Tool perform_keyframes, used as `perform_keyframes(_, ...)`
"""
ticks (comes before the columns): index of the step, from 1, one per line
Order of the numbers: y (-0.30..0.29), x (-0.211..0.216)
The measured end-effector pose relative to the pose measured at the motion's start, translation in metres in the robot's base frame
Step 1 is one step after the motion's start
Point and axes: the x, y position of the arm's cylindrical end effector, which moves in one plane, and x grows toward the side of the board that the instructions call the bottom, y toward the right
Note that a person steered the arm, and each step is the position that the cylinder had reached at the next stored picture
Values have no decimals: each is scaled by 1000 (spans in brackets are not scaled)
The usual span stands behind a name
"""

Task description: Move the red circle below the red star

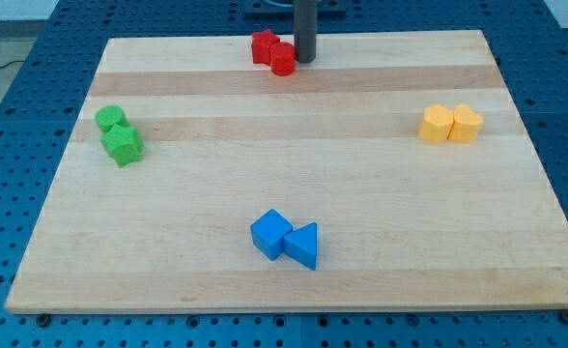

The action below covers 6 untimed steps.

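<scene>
Camera view: my tip [305, 61] rests near the board's [294, 280] top edge; it is a bare rod, holding nothing. The red circle [283, 60] sits just to its left, touching or nearly so. The red star [264, 46] is beyond the circle, up-left, against it. Far to the tip's left and lower lie two green blocks [119, 134]; to its right and lower, two yellow blocks [451, 125]; well below it, a blue cube [271, 234] touching a blue triangle [302, 246].
</scene>
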Motion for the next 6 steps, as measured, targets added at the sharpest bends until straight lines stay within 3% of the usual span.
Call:
perform_keyframes(2,35,-12)
perform_keyframes(6,6,5)
